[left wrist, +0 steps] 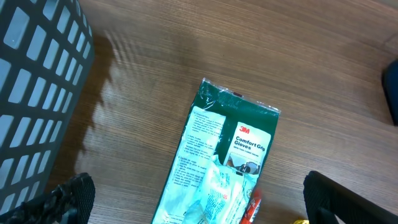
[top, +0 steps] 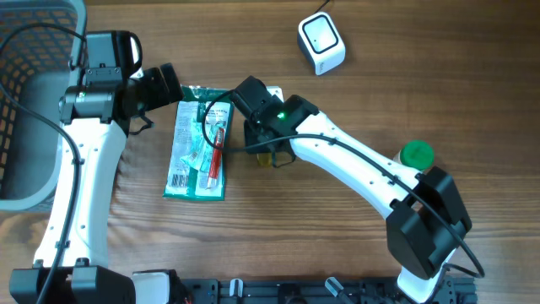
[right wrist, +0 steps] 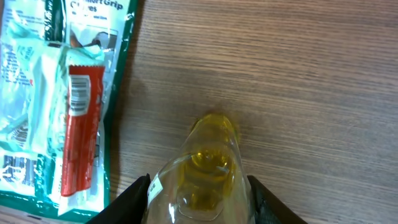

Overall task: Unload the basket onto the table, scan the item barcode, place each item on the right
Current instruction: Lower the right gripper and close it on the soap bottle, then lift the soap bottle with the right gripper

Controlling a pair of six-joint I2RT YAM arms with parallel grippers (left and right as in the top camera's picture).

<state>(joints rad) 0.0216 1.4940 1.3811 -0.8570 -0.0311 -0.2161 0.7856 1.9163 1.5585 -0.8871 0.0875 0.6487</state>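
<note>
Closest to the lens in the right wrist view is a clear bottle [right wrist: 202, 180] with yellow liquid, upright with its yellowish end pointing away from the camera. The right gripper [right wrist: 199, 186] straddles it, and its dark fingers [right wrist: 134, 202] sit close against both sides of the bottle, though I cannot tell whether they actually press on it. Seen from overhead, the right arm starts at the lower right and stretches diagonally up and left across the table. Its wrist is bent down over the bottle, just beside the right edge of a green glove packet [left wrist: 217, 155]. A red sachet [right wrist: 79, 124] lies on top of that packet. The left arm runs up the left side of the overhead view beside the grey basket [left wrist: 37, 93], with its wrist turned toward the middle of the table. The left gripper [left wrist: 196, 186] hangs over the packet's top end with its fingers spread wide and nothing between them. The white scanner [top: 321, 44] stands well apart from the bottle, near the far edge of the table. A green cap [top: 416, 154] shows beside the right arm's forearm.
</note>
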